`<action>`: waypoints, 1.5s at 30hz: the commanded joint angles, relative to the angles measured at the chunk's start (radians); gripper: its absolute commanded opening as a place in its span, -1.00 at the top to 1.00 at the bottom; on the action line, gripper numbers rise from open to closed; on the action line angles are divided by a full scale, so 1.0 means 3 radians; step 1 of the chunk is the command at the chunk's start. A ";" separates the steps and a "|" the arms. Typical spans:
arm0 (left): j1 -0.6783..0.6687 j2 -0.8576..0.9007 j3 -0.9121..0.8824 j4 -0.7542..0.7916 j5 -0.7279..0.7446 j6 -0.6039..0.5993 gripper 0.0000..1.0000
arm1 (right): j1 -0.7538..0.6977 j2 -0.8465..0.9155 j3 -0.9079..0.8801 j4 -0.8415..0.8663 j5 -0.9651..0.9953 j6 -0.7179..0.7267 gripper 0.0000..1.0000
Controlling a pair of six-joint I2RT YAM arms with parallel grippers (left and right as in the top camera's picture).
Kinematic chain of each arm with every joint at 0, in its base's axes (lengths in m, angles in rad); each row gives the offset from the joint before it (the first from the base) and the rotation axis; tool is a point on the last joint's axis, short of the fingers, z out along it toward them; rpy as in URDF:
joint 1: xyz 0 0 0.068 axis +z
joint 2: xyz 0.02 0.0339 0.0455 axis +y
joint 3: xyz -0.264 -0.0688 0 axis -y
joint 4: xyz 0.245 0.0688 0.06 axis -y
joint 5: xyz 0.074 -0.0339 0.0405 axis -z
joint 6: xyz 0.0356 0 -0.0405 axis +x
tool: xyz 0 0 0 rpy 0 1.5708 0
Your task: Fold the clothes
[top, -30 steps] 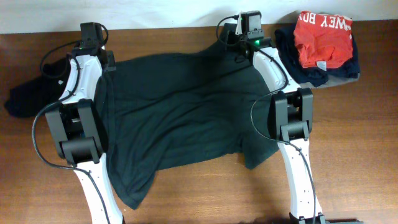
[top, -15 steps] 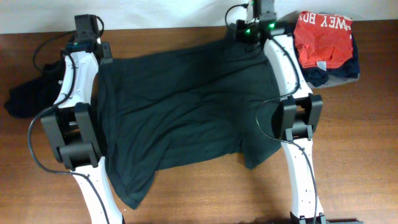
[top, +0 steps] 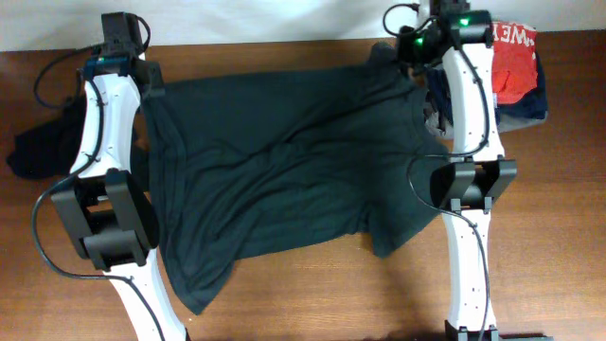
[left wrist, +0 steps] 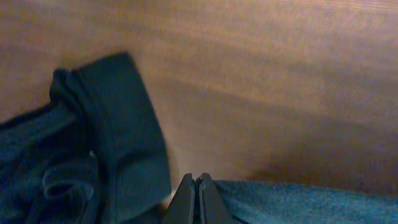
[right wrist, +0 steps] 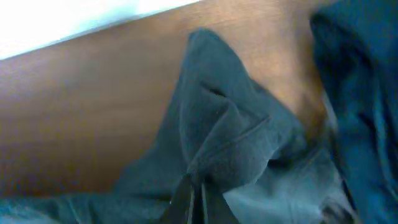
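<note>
**Shirt's far edge being lifted and stretched sideways**

Both arms are reaching higher above the brown wooden table (top: 312,294) than a second ago, and they are dragging the large dark green short-sleeved T-shirt (top: 284,180) with them. The left gripper (left wrist: 196,186) is pinching tight on the cloth at the shirt's far left corner. The right gripper (right wrist: 193,186) is clamping tight on a bunched fold at the far right corner. The far hem is hanging straighter and higher than before, though creases are still running across the middle. This is looking like spreading rather than folding, so the first fold is probably still waiting.

Room is running out ahead, as both grippers are sitting close to the table's far edge. The left arm is passing just beside a crumpled heap of dark cloth (top: 43,152). The right arm is now lying across a red garment with white lettering (top: 516,57), which is resting on a stack of dark clothes (top: 530,99). Bare wood is lying open on the near side, below the shirt's lower hem, offering space for folding toward the robot.
</note>
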 commanded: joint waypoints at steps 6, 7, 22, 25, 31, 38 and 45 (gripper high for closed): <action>0.0151 -0.0094 0.0050 -0.0198 -0.0324 0.0027 0.99 | -0.0120 -0.0102 0.0136 -0.0502 -0.0001 -0.0211 0.92; 0.0170 -0.0094 0.0050 -0.0212 -0.0322 0.0027 0.99 | -0.0120 -0.0103 0.0136 -0.0549 0.0000 -0.0248 0.92; 0.0179 -0.0094 0.0050 -0.1002 -0.0045 0.0027 0.99 | -0.0206 -0.0103 0.0127 -0.1039 0.0020 -0.0350 0.92; 0.0163 -0.0094 0.0050 -0.1233 0.0128 0.0027 0.99 | -0.0205 -0.0102 0.0126 -0.1039 0.0023 -0.0350 0.92; 0.0118 -0.0094 0.0050 -0.1429 0.0181 0.0027 0.99 | -0.0202 -0.0164 0.0126 -0.1039 0.0011 -0.0385 0.93; 0.0117 -0.0107 0.0050 -0.1497 0.0379 0.0014 0.99 | -0.0202 -0.0378 0.0111 -0.1040 0.0118 -0.0441 0.92; 0.0117 -0.0113 0.0050 -0.1583 0.0379 0.0014 0.99 | -0.0181 -0.0580 -0.0237 -0.1040 0.0102 -0.0526 0.93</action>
